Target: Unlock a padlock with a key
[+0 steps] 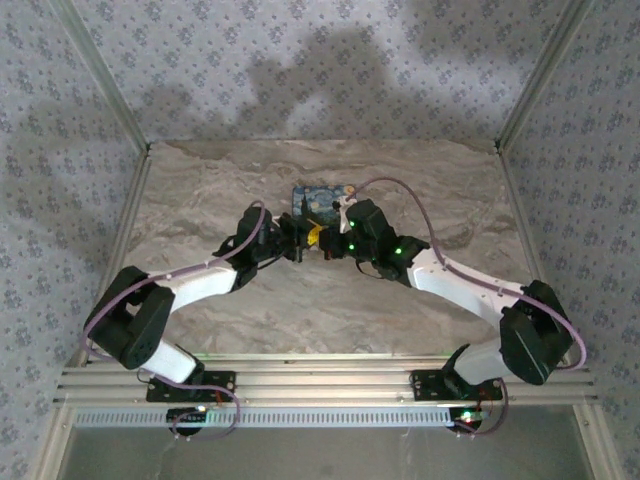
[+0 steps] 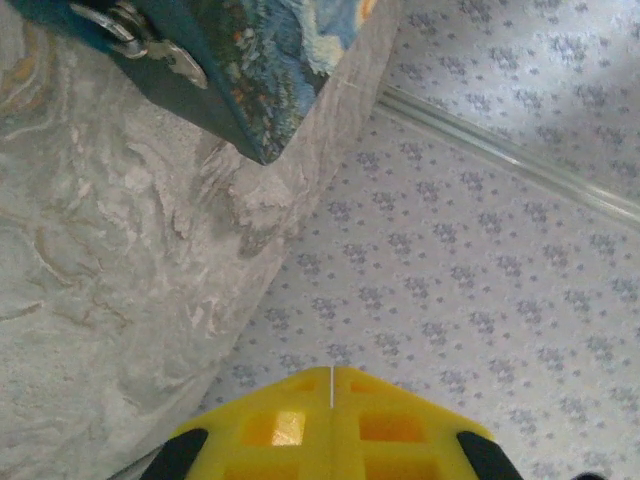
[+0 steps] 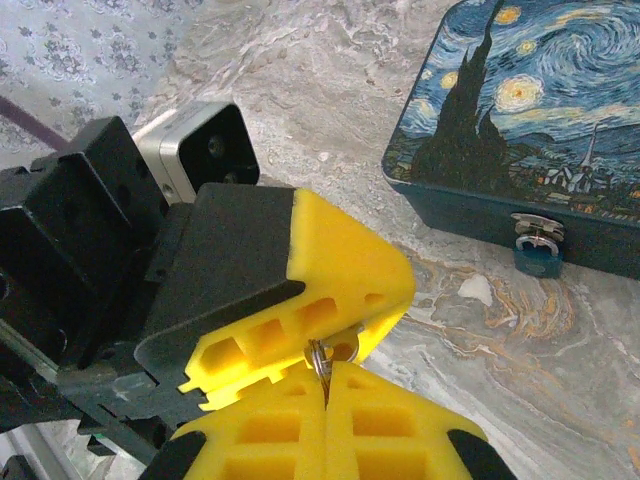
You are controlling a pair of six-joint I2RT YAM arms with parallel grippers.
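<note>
The tiny blue padlock [image 3: 537, 259] hangs from the metal hasp on the front wall of the swirl-painted box [image 3: 530, 110], which stands on the marble table. Both grippers meet just in front of the box [image 1: 322, 200]. My right gripper [image 3: 326, 372] is shut on the small metal key [image 3: 322, 358], whose ring and head stick out above its yellow fingertips. My left gripper [image 3: 350, 335] comes in from the left, its tip pinched on the key's round head. In the left wrist view the left gripper [image 2: 332, 372] is shut, with a thin pale edge showing in the seam.
The box's corner [image 2: 250, 70] and metal hasp [image 2: 130, 30] lie ahead and to the left of the left gripper. Marble tabletop [image 1: 330, 310] stretches between the arms and the box. Aluminium frame posts and patterned cloth walls [image 1: 560, 90] enclose the table.
</note>
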